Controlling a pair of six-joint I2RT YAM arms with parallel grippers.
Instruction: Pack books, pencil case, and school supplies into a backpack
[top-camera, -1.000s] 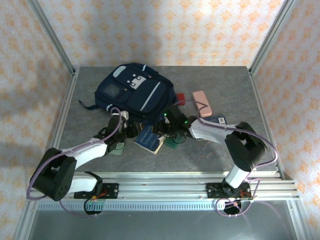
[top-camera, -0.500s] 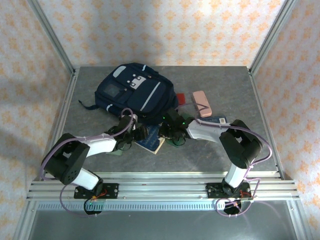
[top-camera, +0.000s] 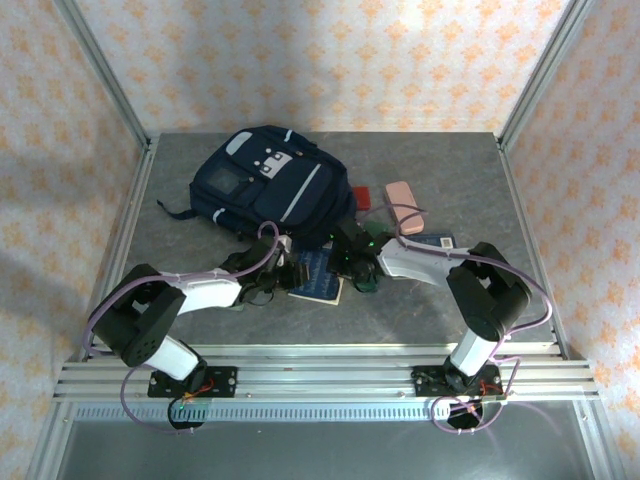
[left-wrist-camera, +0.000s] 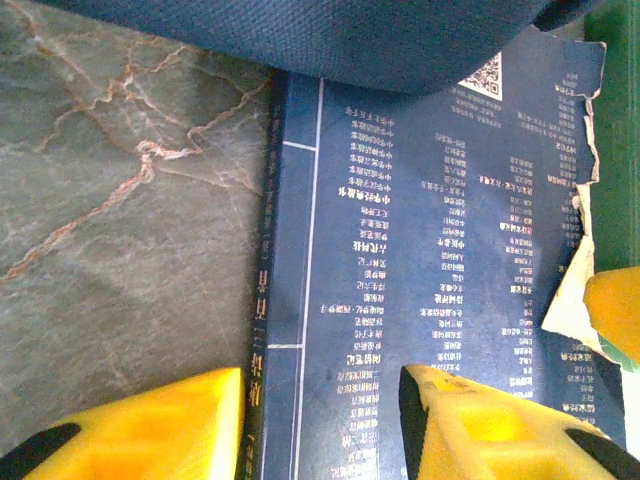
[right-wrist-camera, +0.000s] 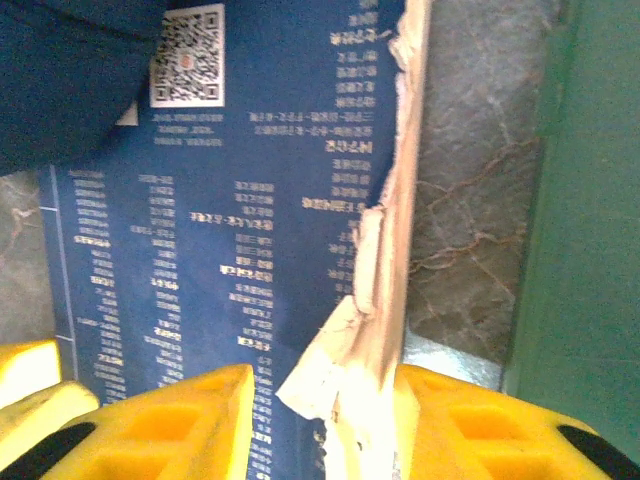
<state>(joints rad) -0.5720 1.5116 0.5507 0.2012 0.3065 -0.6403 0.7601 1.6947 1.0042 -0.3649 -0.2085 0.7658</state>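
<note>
Backpack (top-camera: 270, 185) lies far-left on the worktop (top-camera: 450, 170); I judge nothing packed yet. Left end effector (left-wrist-camera: 320, 385) and right end effector (right-wrist-camera: 322, 375) straddle a book (top-camera: 318, 278), jaws apart; pencil case (top-camera: 405, 207) lies right.

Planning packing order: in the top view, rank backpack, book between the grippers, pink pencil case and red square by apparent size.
1. backpack
2. book, partly covered
3. pencil case
4. red square
</note>
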